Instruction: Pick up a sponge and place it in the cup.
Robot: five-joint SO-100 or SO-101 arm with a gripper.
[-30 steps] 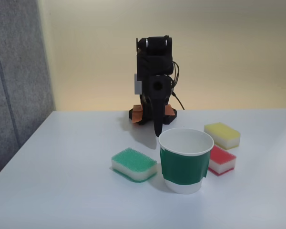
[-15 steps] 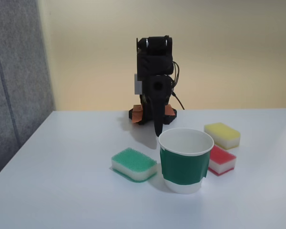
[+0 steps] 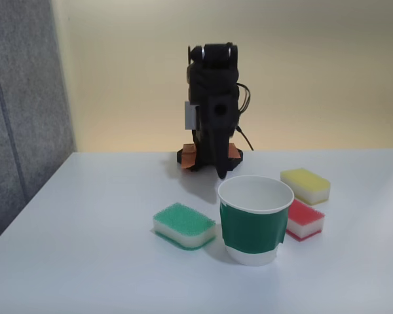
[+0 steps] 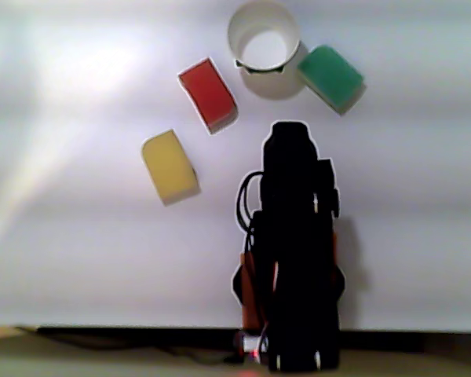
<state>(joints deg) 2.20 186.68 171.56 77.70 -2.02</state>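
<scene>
The sponge [image 3: 306, 218], red on top and white below, lies flat on the white table just right of the cup [image 3: 252, 226] in the fixed view, partly hidden behind it. The cup is white paper with a dark green band, upright and empty. In the other view the sponge [image 4: 208, 93] lies left of the cup [image 4: 235, 27]. My black gripper [image 3: 221, 171] hangs point-down behind the cup, near the arm's base, with its fingers together and nothing in them. From the other view the gripper [image 4: 290, 133] is a dark shape short of the cup.
A green-topped sponge [image 3: 183, 224] lies left of the cup and a yellow-topped sponge [image 3: 305, 184] lies behind the red one. A grey panel [image 3: 19, 98] stands along the table's left side. The same green sponge [image 4: 331, 75] and yellow sponge [image 4: 169, 165] appear in the other view.
The arm has straightened up a little and the gripper tip has risen slightly off the table. The sponges and cup have not moved.
</scene>
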